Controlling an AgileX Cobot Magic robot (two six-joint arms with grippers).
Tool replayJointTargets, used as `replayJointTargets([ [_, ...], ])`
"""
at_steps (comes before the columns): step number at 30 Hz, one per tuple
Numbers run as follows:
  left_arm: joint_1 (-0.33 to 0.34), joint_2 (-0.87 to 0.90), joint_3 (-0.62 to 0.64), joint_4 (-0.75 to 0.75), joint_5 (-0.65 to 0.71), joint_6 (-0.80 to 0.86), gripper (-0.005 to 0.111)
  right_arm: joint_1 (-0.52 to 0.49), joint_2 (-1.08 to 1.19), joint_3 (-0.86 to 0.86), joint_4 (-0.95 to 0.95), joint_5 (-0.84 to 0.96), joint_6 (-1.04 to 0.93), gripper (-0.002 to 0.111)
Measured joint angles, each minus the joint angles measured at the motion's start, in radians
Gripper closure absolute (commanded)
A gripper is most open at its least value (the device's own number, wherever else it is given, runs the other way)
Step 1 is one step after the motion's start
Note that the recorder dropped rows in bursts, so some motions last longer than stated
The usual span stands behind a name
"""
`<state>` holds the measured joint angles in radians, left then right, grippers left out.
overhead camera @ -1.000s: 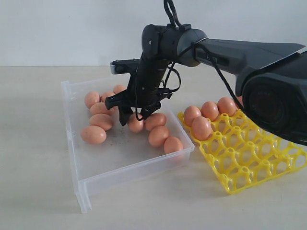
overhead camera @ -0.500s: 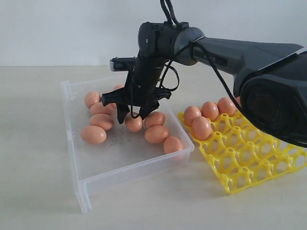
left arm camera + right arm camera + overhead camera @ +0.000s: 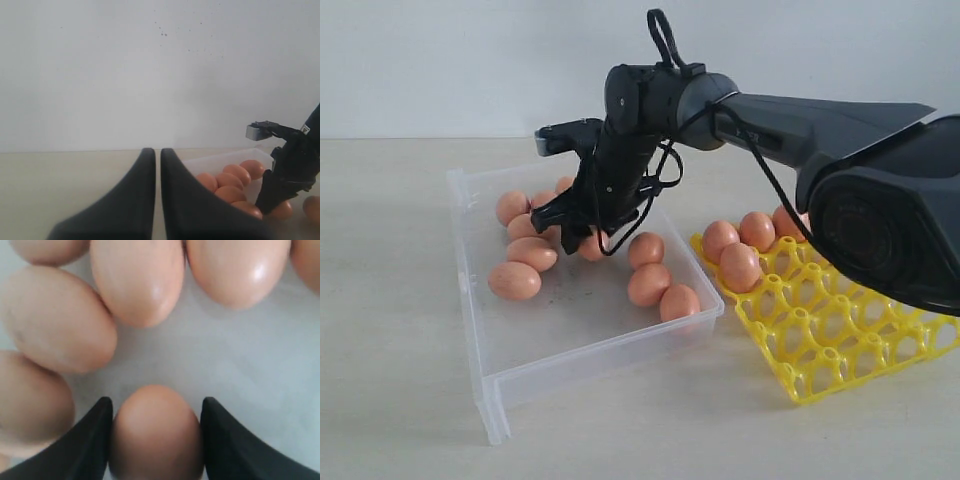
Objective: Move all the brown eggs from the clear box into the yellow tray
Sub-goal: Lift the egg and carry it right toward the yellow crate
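Grip first: the right gripper (image 3: pixel 156 402) is clamped on one brown egg (image 3: pixel 156 440), with a dark finger pressed to each side. The right wrist view best shows that contact. The exterior view places the grip low over the middle of the clear box (image 3: pixel 610 348), among the other brown eggs (image 3: pixel 649 284). About nine of these lie loose on the box floor. Only the left wrist view shows the left gripper (image 3: pixel 156 151), its fingers nearly together with nothing between them, outside the box. The yellow tray (image 3: pixel 840 350), just right of the box, holds at least five eggs (image 3: pixel 741 267) at the end nearest the box.
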<state>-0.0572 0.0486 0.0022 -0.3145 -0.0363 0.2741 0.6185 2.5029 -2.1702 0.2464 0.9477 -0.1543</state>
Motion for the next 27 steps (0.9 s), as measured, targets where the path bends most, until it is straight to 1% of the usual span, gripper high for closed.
replayJointTargets([
  [3, 0.000, 0.000, 0.000, 0.000, 0.000, 0.000, 0.103, 0.014, 0.002, 0.000, -0.030, -0.107, -0.019, 0.108],
  [8, 0.000, 0.000, 0.000, 0.000, 0.000, 0.000, 0.103, 0.048, 0.002, 0.000, -0.043, -0.346, 0.002, 0.108],
  [10, 0.000, 0.000, 0.000, 0.000, 0.000, 0.000, 0.103, 0.063, 0.002, 0.000, -0.062, -0.414, 0.029, 0.108],
  [12, 0.000, 0.000, 0.000, 0.000, 0.000, 0.000, 0.103, 0.080, 0.002, 0.000, -0.115, -0.462, 0.097, 0.108],
  [15, 0.000, 0.000, 0.000, 0.000, 0.000, 0.000, 0.103, 0.096, 0.002, 0.000, -0.295, -0.490, 0.254, 0.108],
  [17, 0.000, 0.000, 0.000, 0.000, 0.000, 0.000, 0.103, 0.103, 0.002, 0.000, -0.462, -0.476, 0.373, 0.108],
  [19, 0.000, 0.000, 0.000, 0.000, 0.000, 0.000, 0.103, 0.112, 0.002, 0.000, -0.608, -0.454, 0.457, 0.108],
  [21, 0.000, 0.000, 0.000, 0.000, 0.000, 0.000, 0.103, 0.122, 0.000, 0.021, -0.701, -0.457, 0.523, 0.108],
  [23, 0.000, 0.000, 0.000, 0.000, 0.000, 0.000, 0.103, 0.137, -0.011, 0.074, -0.786, -0.497, 0.602, 0.108],
  [25, 0.000, 0.000, 0.000, 0.000, 0.000, 0.000, 0.103, 0.149, -0.028, 0.141, -0.878, -0.573, 0.721, 0.108],
  [27, 0.000, 0.000, 0.000, 0.000, 0.000, 0.000, 0.103, 0.149, -0.052, 0.226, -1.035, -0.669, 0.915, 0.108],
])
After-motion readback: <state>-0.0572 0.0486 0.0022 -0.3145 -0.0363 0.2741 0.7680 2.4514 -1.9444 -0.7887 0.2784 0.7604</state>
